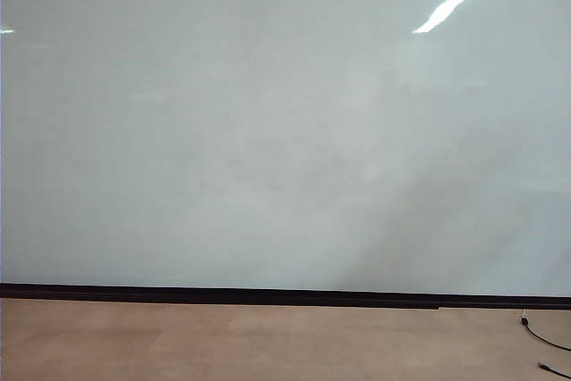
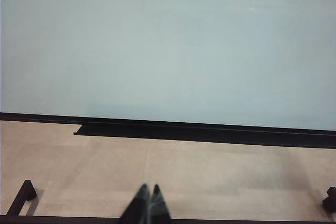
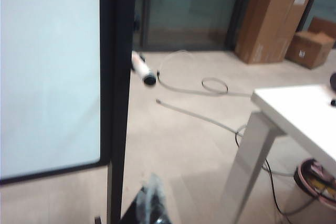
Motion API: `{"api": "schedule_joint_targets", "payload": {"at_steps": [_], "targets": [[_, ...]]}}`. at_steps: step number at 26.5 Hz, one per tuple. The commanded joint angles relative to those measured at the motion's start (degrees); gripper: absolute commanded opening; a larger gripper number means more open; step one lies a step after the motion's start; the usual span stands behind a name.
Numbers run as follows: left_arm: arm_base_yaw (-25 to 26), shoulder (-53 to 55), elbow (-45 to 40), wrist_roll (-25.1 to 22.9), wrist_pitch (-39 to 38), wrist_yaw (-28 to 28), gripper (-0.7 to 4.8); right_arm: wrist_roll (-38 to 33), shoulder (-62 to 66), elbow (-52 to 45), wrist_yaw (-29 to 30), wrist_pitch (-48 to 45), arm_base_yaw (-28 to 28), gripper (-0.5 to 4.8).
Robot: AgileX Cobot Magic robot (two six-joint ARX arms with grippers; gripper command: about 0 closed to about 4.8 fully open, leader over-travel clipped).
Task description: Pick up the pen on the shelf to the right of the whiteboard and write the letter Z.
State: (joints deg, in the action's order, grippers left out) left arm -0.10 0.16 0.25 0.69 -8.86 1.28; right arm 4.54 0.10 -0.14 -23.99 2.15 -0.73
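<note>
Whiteboard [image 1: 268, 122], glossy pale grey-white and unmarked, fills the exterior view above a dark bottom strip and the tan floor [image 1: 223, 345]. Pen [image 3: 143, 68], a slim white marker with a dark tip, juts from the board's black right frame [image 3: 119, 93], tilted tip-down. Left pincer [image 2: 149, 205] hovers low before the board, fingers together. Right pincer [image 3: 152, 203], blurred, sits beside the frame below the pen, closed and empty. A white desk [image 3: 299, 111] stands nearby.
</note>
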Motion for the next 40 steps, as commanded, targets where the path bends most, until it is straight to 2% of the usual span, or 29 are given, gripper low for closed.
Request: {"api": "schedule_joint_targets", "payload": {"at_steps": [1, 6, 7, 10, 12, 17, 20, 24, 40], "targets": [[0.0, 0.0, 0.1, -0.2, 0.3, 0.0, -0.04, 0.0, 0.0, 0.2, -0.1, -3.6, 0.0, -0.01], [0.0, 0.0, 0.1, -0.2, 0.3, 0.0, -0.05, 0.0, 0.0, 0.2, -0.1, -3.7, 0.0, 0.02], [0.0, 0.0, 0.1, -0.2, 0.3, 0.0, -0.04, 0.0, 0.0, 0.2, 0.0, -3.7, 0.0, 0.16], [0.0, 0.0, 0.1, -0.2, 0.3, 0.0, -0.05, 0.0, 0.0, 0.2, -0.2, -3.3, 0.0, 1.4], [0.0, 0.0, 0.1, -0.2, 0.3, 0.0, -0.04, 0.0, 0.0, 0.2, -0.5, -2.9, 0.0, 1.86], [0.0, 0.0, 0.1, -0.2, 0.3, 0.0, -0.04, 0.0, 0.0, 0.2, -0.5, -1.4, 0.0, 2.51], [0.0, 0.0, 0.1, -0.2, 0.3, 0.0, -0.04, 0.0, 0.0, 0.2, -0.5, -0.7, 0.0, 3.27], [0.0, 0.0, 0.1, -0.2, 0.3, 0.0, -0.04, 0.0, 0.0, 0.2, -0.5, -0.7, 0.0, 4.01], [0.0, 0.0, 0.1, -0.2, 0.3, 0.0, -0.05, -0.1, 0.0, 0.2, -0.5, -0.7, 0.0, 4.09]]}}
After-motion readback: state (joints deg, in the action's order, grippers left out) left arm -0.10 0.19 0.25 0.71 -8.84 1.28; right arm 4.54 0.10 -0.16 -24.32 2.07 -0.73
